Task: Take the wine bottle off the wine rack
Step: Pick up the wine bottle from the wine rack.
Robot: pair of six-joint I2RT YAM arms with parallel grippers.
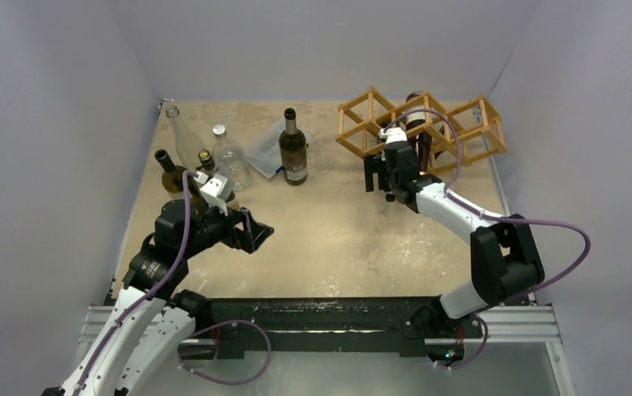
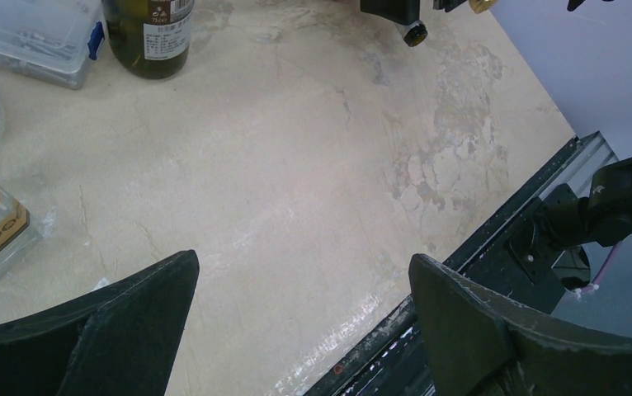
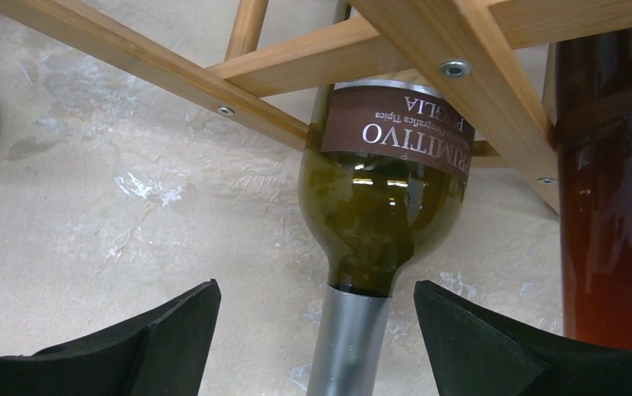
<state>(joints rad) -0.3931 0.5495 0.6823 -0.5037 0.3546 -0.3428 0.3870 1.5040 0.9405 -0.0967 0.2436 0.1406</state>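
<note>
Right wrist view: the right gripper [image 3: 314, 289] is seen with jaws spread wide either side of the silver-sleeved neck of the wine bottle [image 3: 374, 214], a gap left on each side and nothing gripped, the bottle lying in a cell of the wine rack [image 3: 461, 49], neck outward, just beside a reddish-brown bottle [image 3: 610, 206]. The left gripper [image 2: 304, 268] is held wide open over the table [image 2: 296, 148], well apart from the rack. Should the smooth neck be pinched off-centre, a slip may be expected; should the pull be angled, the shoulder could be caught on the rods and the rack dragged.
</note>
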